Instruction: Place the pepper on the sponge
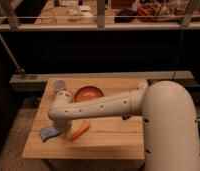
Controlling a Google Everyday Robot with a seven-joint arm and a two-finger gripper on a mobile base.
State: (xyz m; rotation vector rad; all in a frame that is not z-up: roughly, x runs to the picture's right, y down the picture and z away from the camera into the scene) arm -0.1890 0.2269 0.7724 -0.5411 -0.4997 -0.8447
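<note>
Nearest the camera stood the robot's white body, well to the right of the sponge; the sponge itself lay flat near the front left corner of the wooden table. The pepper lay on the bare wood just to the right of the sponge, not on it. As far as this view showed, the placing was not achieved; the pepper would have to end up resting on the blue pad for the task to stand complete.

The pepper's long axis ran on a diagonal. Its nearer end pointed down and left toward the sponge; its farther end pointed up and right, away from the sponge and roughly toward the robot's side of the table. Which end was the tapered tip could not be made out.

The gripper hung down between the sponge and the pepper, close by the pepper's nearer end. Whether it was open, closed or gripping the pepper could not be told; nor could contact with either thing.

Just behind the sponge, the pale arm reached across the table from the body; it bent downward above the sponge's right edge. Farther back and to the right of the sponge sat an orange-red bowl; a small grey cup stood almost straight behind the sponge. Farthest back, beyond the table's rear edge, ran a dark wall with a cluttered shelf above it.
</note>
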